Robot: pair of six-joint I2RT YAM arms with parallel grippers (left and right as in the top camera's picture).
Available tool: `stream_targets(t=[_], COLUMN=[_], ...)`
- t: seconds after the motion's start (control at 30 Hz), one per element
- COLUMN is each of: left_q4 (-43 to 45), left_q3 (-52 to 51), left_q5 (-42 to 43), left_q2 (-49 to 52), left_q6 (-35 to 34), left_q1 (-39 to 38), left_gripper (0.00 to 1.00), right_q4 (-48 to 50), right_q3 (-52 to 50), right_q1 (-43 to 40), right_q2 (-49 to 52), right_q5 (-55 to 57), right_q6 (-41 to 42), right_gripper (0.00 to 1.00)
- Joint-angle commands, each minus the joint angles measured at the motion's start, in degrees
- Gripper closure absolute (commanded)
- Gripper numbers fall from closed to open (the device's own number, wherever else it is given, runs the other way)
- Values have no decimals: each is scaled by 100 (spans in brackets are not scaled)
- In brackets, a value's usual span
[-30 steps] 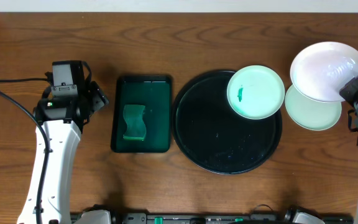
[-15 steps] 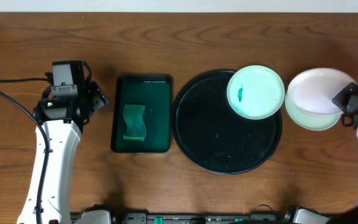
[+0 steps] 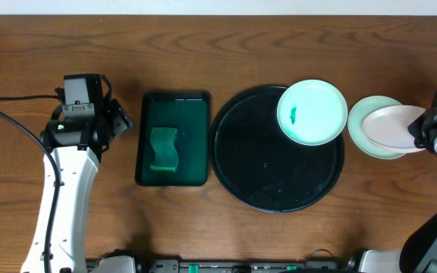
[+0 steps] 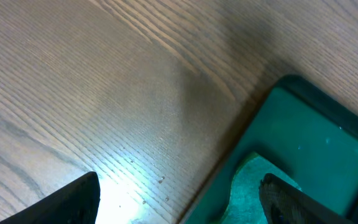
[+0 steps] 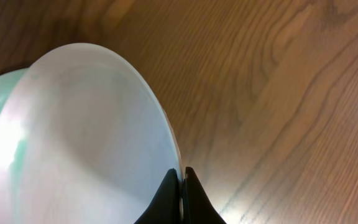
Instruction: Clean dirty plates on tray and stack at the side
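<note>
White, stiff plate (image 3: 391,127) at the tray's (image 3: 279,174) three o'clock looks light and slippery, rim pinched in the closed right gripper (image 5: 180,186); left gripper (image 4: 179,193) gapes open.

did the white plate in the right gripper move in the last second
Yes: the white plate dropped from beyond the mint plate to over it.

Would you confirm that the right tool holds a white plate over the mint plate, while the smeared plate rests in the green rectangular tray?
No: the overhead view shows the smeared plate resting on the round black tray, at its upper right edge. The right tool does hold the white plate over the mint plate.
</note>
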Motion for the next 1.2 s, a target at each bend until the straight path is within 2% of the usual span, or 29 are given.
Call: stream_targets(t=[0.0,0.17,0.33,0.5,0.6,0.7,1.03,1.17], left_q4=[-33,-33,-33,-33,-33,-33,-33,-33], left_q3=[63,63,63,63,63,63,63,63], left_q5=[-72,-72,-72,-72,-70,-70,-70,-70], left_q2=[-39,-39,-39,-39,-39,-39,-39,-39], left_q6=[-28,-28,-28,-28,-28,-28,-28,-28], left_q1=[17,17,17,17,17,17,17,17], left_gripper=[18,18,18,18,18,18,18,18], right_q4=[83,271,278,291,291,229,-144,-337], right_q3=[83,83,83,87,142,302,944,1069], right_q1=[-66,-63,-63,-61,-55,-24,485,839], right_q2=[243,634,741,671,568,422,140,140], right_q5=[39,-612,-662,-699,-1047,-1897,-3576,-3689], right_q6=[157,-264,-367,-586,-828,-1432,-2697,-2970], right_gripper=[99,99,97,58,50,43,41,41])
